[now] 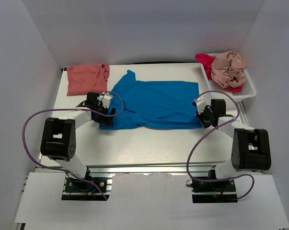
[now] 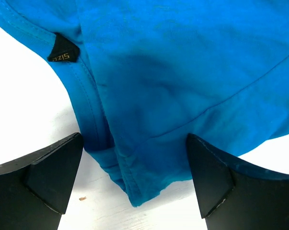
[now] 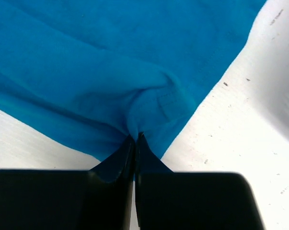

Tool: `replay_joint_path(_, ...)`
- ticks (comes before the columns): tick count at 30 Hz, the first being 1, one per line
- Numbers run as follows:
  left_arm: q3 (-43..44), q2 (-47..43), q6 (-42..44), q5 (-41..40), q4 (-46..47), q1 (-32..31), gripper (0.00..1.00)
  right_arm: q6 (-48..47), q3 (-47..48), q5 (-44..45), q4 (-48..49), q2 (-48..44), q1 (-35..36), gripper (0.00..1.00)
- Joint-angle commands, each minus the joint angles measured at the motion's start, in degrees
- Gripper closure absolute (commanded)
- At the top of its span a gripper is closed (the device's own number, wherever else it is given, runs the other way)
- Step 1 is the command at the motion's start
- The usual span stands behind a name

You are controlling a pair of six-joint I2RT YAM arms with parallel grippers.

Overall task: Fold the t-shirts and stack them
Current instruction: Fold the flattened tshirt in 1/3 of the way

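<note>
A bright blue t-shirt (image 1: 154,103) lies spread across the middle of the table. My right gripper (image 1: 202,116) is shut on the blue t-shirt's near right corner (image 3: 149,112), and the cloth bunches at the fingertips. At the shirt's near left corner my left gripper (image 1: 107,113) stands open, a black finger on either side of the sleeve corner (image 2: 134,177), not pinching it. A salmon-coral t-shirt (image 1: 86,78) lies folded at the far left. A beige-pink t-shirt (image 1: 228,68) is crumpled on a magenta-red t-shirt (image 1: 205,61) in the basket.
The white slotted basket (image 1: 249,88) stands at the far right corner of the table. Purple cables (image 1: 31,124) loop from both arms over the near table. White walls close in the sides and back.
</note>
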Motion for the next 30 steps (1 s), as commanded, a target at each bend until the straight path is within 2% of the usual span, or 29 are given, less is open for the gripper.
replay_joint_path(1, 1.0, -2.6, -0.4, 0.8, 0.7, 0.4, 0.02, -1.2, 1.7, 0.7, -0.8, -1.6, -2.9, 1.0)
replay_joint_path(8, 1.3, -2.9, -0.4, 0.0, 0.3, 0.5, 0.02, -5.3, 0.2, 5.2, -3.3, -3.4, -6.9, 1.0)
replay_joint_path(14, 2.0, -2.3, -0.3, -0.2, 0.2, 0.5, 0.02, -6.2, -1.3, 5.7, -4.8, -6.1, -8.3, 1.0)
replay_joint_path(15, 2.4, -2.4, -0.2, -0.2, 0.1, 0.5, 0.02, -5.9, -1.1, 5.7, -4.8, -6.1, -8.4, 0.93)
replay_joint_path(18, 3.0, -3.1, -0.1, -0.6, -0.1, 0.5, 0.02, -5.1, -0.1, 4.8, -5.5, -5.7, -8.4, 0.83)
replay_joint_path(23, 5.6, -5.5, 0.4, 3.5, -5.3, 0.6, 0.02, -2.9, 1.1, 3.0, -4.9, -5.0, -8.3, 0.81)
replay_joint_path(30, 5.3, -5.7, 1.8, 8.8, -9.4, 0.7, 0.19, -1.7, 2.7, 2.0, -5.3, -2.9, -8.4, 0.85)
